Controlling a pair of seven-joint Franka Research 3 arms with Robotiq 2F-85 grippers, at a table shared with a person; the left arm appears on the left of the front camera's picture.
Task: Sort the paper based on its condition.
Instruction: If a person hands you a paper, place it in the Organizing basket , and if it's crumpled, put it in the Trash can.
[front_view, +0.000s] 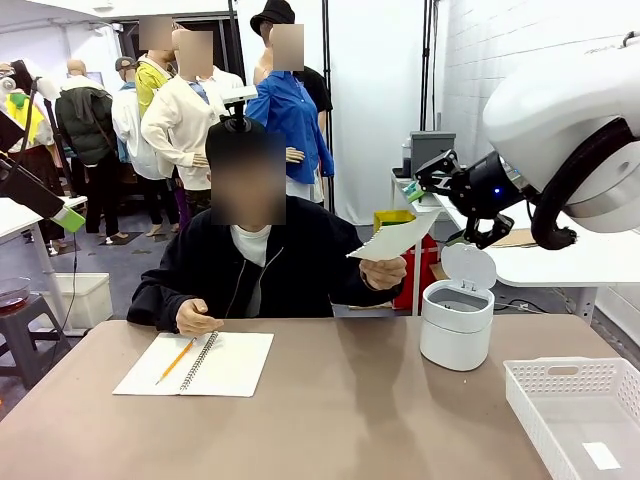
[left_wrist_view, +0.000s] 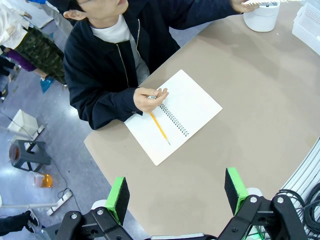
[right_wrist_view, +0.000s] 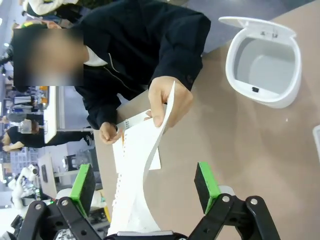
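— Curling along its length, the paper (right_wrist_view: 142, 165) is white, ragged with torn holes down one edge, pinched in the person's hand (right_wrist_view: 170, 102) above the worktop (right_wrist_view: 240, 145).
— And the right gripper (right_wrist_view: 145, 182)?
— Released, jaws spread wide; the sheet runs between its pads, touching neither.

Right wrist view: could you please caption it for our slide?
A person's hand holds a curled white paper sheet out to the open right gripper.
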